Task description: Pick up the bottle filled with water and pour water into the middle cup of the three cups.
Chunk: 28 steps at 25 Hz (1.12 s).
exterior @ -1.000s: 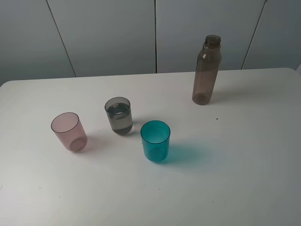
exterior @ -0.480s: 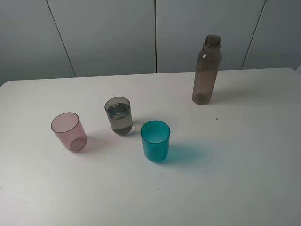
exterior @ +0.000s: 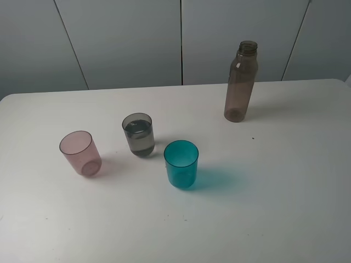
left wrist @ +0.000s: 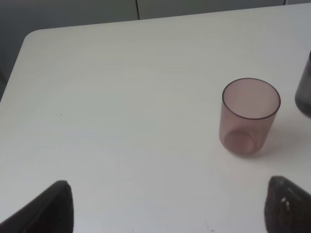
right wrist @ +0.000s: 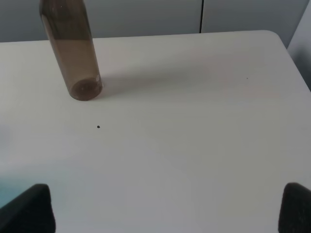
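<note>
3 cups, 1 bottle on the white worktop (exterior: 285,208). Bottle (exterior: 241,82) upright near the far edge, right of centre, nothing touching it. Middle cup (exterior: 138,135) holds water, between pink cup (exterior: 80,153) and teal cup (exterior: 181,164), all apart. Right pincer (right wrist: 165,206) spread wide, empty; left pincer (left wrist: 167,206) fingers parted, empty, near the pink cup. Front and right of the worktop bare.

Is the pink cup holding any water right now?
No. In the exterior high view the pink cup looks empty, while only the middle cup shows a water line inside.
</note>
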Each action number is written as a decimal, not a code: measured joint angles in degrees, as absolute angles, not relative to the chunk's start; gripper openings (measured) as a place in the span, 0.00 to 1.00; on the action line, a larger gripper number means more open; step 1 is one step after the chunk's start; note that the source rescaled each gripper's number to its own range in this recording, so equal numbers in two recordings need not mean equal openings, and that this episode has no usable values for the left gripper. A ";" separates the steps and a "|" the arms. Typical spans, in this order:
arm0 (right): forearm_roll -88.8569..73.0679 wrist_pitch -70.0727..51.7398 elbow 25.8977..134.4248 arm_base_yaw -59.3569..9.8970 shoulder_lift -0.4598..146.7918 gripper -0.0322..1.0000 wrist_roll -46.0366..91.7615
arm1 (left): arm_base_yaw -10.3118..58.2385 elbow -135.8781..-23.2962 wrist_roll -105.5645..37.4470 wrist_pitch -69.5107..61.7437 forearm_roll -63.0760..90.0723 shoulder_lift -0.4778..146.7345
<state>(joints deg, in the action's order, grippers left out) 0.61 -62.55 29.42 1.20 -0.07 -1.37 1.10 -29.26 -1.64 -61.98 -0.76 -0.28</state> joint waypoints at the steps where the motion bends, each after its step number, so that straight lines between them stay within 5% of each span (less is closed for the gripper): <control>1: 0.61 -62.55 29.42 1.20 -0.07 1.00 -1.37 | 1.10 -29.26 -1.64 -61.98 -0.76 -0.28; 28: -4.62 -62.55 29.42 1.20 -0.07 1.00 7.11 | 1.10 -29.26 -1.88 -61.98 -0.76 -0.28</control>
<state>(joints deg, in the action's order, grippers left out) -4.62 -62.55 29.42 1.20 -0.07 7.11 1.10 -29.26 -1.88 -61.98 -0.76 -0.28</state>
